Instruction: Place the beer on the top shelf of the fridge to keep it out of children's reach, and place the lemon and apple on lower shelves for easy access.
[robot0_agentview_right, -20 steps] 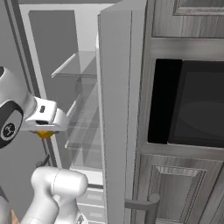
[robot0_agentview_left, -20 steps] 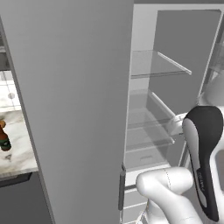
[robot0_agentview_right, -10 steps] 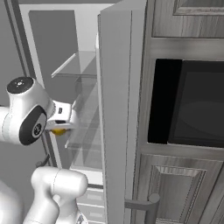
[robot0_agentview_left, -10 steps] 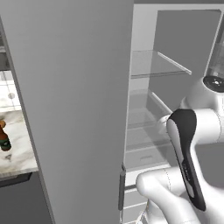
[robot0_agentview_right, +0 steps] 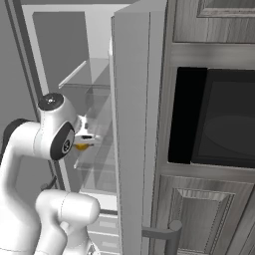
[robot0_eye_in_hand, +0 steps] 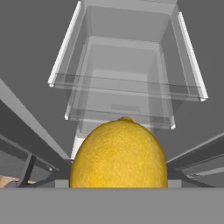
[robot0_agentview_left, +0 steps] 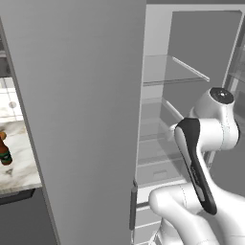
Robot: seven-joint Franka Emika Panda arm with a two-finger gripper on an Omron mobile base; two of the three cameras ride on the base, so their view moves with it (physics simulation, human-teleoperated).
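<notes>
Gripping the lemon (robot0_eye_in_hand: 119, 153) in the end effector (robot0_agentview_right: 84, 143), closed around the fruit and hanging just in front of the open fridge (robot0_agentview_right: 62, 60). Showing as a yellow spot (robot0_agentview_right: 81, 147) at the hand in the right base view, level with the lower shelves (robot0_eye_in_hand: 127, 89) and not yet resting on any pane. Facing the stacked clear panes head-on in the hand view, with the top shelf (robot0_agentview_left: 174, 72) sitting higher up. Standing wide open on the left, the grey door (robot0_agentview_left: 81, 110) blocking most of the worktop (robot0_agentview_left: 19, 172), where the beer (robot0_agentview_left: 4, 150) is standing well apart. Flanking the fridge on the right, dark wood cabinets (robot0_agentview_right: 214, 214) and a black oven (robot0_agentview_right: 219, 119)
</notes>
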